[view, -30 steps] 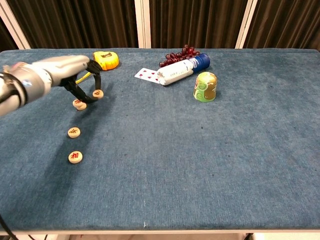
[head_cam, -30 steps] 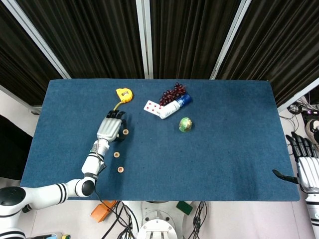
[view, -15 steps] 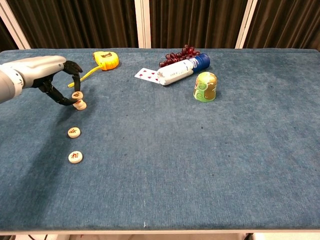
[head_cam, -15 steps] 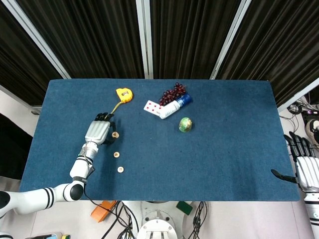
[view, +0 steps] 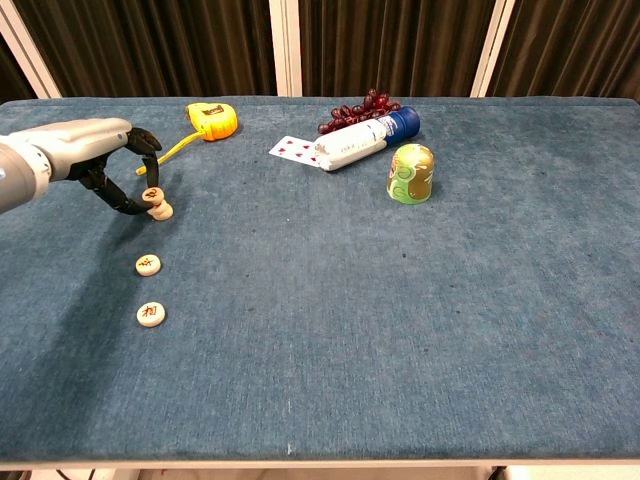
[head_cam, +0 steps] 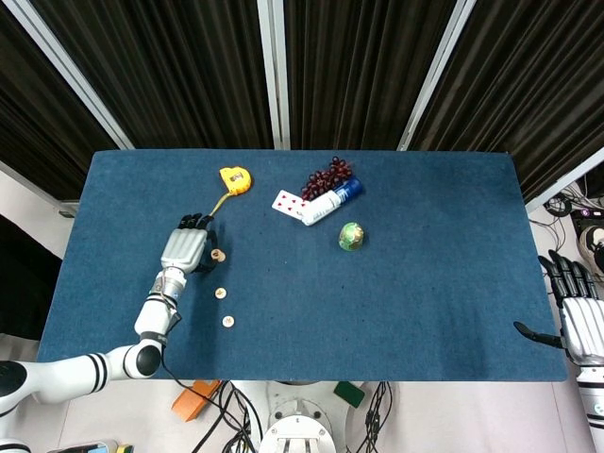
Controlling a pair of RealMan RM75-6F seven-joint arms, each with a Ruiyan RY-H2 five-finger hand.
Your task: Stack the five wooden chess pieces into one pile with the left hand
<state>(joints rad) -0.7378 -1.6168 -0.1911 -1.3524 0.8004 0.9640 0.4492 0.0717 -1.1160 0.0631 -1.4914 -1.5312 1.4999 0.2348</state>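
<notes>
- The left hand (view: 105, 160) hangs over the left part of the blue tabletop (view: 400, 330), with its dark fingers (view: 140, 140) curled; it pinches a wooden chess piece (view: 152, 194) between thumb and fingertip, as the chest view shows.
- That held piece sits right above a small pile of chess pieces (view: 160, 210). Whether it touches the pile cannot be told, and there are two pieces in the pile.
- In the head view the same hand (head_cam: 185, 247) lies just left of the pile (head_cam: 217, 255).
- Nearer the front edge, a single chess piece (view: 148, 264) lies flat with its red mark up, apart from the pile.
- Another single chess piece (view: 151, 314) lies flat closer still to the front edge, apart from the one above it.
- A yellow tape measure (view: 212, 120) sits near the far edge, its tape trailing out towards the hand.
- A playing card lies flat beside a white bottle with a blue cap (view: 362, 141), which lies on its side.
- A bunch of dark grapes (view: 360, 108) lies just behind the bottle.
- A green patterned cup (view: 411, 173) stands mouth down, right of the bottle.
- The right hand (head_cam: 578, 311) rests off the right edge of the tabletop, fingers straight and apart, holding nothing.
</notes>
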